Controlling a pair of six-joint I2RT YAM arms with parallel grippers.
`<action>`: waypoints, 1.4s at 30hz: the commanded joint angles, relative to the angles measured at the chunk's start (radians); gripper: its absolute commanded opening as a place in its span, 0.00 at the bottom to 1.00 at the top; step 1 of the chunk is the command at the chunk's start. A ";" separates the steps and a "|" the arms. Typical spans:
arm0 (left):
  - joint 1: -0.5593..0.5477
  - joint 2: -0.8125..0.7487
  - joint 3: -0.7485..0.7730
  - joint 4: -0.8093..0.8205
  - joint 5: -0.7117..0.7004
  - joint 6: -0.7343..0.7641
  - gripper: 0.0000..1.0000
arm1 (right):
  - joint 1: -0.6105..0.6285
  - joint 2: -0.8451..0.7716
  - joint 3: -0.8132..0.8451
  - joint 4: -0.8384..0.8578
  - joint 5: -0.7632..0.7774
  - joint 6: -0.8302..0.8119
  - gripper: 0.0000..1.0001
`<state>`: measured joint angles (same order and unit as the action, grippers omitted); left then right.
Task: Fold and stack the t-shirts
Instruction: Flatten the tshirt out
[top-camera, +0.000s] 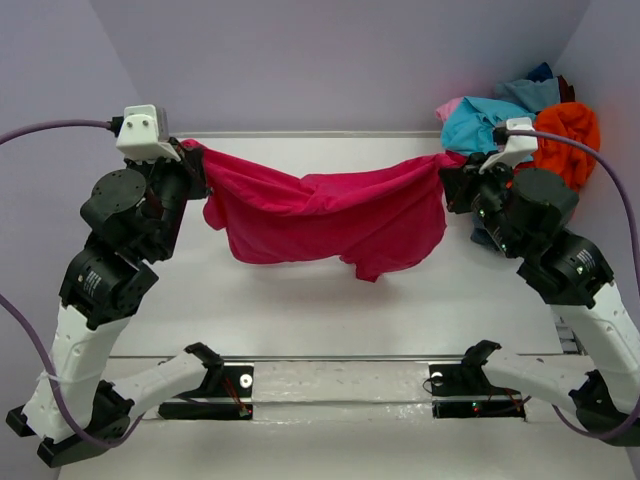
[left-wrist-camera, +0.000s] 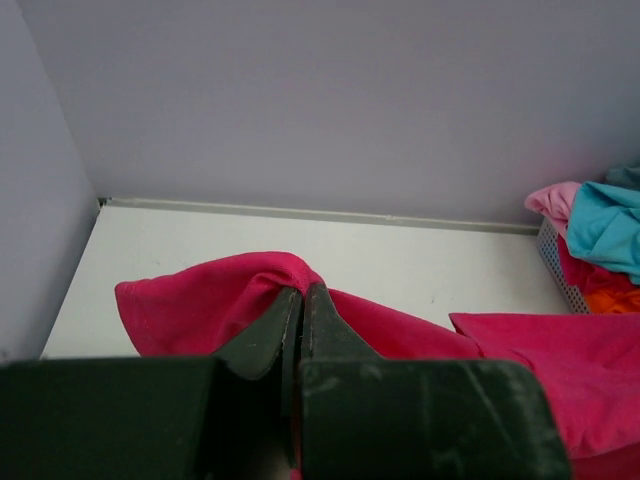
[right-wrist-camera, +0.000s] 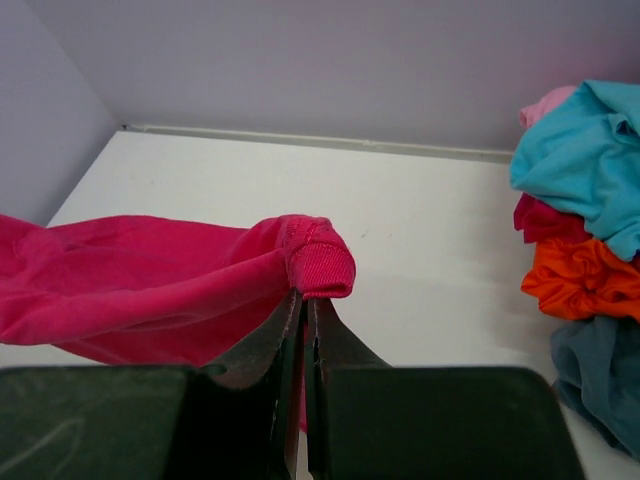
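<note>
A crimson-magenta t-shirt (top-camera: 320, 215) hangs stretched between both arms above the white table (top-camera: 300, 300), sagging in the middle. My left gripper (top-camera: 190, 150) is shut on its left end; in the left wrist view the cloth (left-wrist-camera: 200, 300) bunches over the shut gripper (left-wrist-camera: 302, 290). My right gripper (top-camera: 455, 165) is shut on the right end, where a ribbed hem (right-wrist-camera: 325, 262) folds over the gripper (right-wrist-camera: 305, 298). Other t-shirts lie heaped at the back right: turquoise (top-camera: 480, 122), orange (top-camera: 568, 130), pink (top-camera: 450, 106).
The heap of shirts (right-wrist-camera: 585, 190) sits close to the right arm, against the right wall. A grey mesh basket edge (left-wrist-camera: 555, 262) shows under the heap. Lilac walls close in the table at the back and sides.
</note>
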<state>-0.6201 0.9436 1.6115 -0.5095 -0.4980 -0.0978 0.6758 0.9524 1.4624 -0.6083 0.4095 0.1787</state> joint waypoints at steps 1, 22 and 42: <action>-0.001 -0.022 0.039 0.055 -0.011 0.040 0.06 | 0.007 -0.001 0.105 0.070 -0.018 -0.038 0.07; -0.001 0.058 -0.142 0.160 -0.057 0.015 0.05 | 0.007 0.181 0.104 -0.011 -0.001 0.016 0.07; 0.181 0.544 -0.320 0.338 0.085 -0.094 0.06 | -0.172 0.802 0.325 -0.145 -0.129 0.148 0.07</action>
<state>-0.4751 1.4578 1.2549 -0.2661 -0.4267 -0.1661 0.5541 1.7229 1.6821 -0.7513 0.3042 0.3115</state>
